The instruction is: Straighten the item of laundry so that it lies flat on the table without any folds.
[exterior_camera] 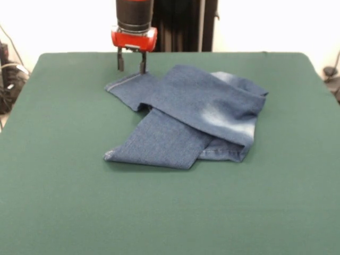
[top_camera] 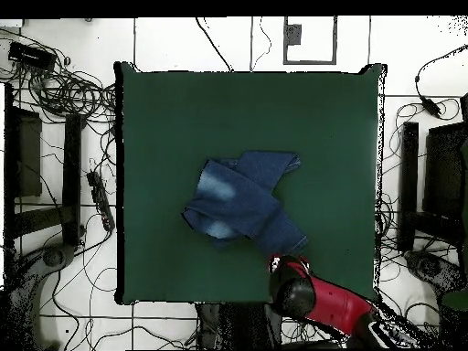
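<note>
The blue denim jeans lie crumpled near the middle of the green table, folded over on themselves, one leg crossing over the other, with a faded pale patch on top. They also show in the overhead view. My gripper hangs from the red and black arm at the far side. Its two dark fingers are apart, and their tips stand just above the far hem of one leg. It holds nothing. In the overhead view the arm covers the gripper at the leg's end.
Cables and equipment lie on the floor around the table. The table's far edge runs just behind the gripper. Green cloth stretches wide on all sides of the jeans.
</note>
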Action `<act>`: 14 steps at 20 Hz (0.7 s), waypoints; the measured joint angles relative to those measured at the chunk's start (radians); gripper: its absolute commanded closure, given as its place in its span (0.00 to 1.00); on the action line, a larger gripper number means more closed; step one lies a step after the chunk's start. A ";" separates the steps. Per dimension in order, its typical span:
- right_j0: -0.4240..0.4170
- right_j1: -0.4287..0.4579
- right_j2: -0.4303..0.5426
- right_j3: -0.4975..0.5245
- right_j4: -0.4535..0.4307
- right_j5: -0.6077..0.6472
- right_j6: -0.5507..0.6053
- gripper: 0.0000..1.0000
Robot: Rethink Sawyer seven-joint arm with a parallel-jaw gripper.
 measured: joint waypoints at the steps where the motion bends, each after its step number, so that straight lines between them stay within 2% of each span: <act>1: -0.009 0.009 0.000 0.000 0.000 -0.010 0.000 0.00; 6: -0.056 0.065 0.003 0.001 -0.005 -0.089 0.000 0.00; 14: -0.091 0.066 0.024 0.016 -0.036 -0.133 0.000 0.00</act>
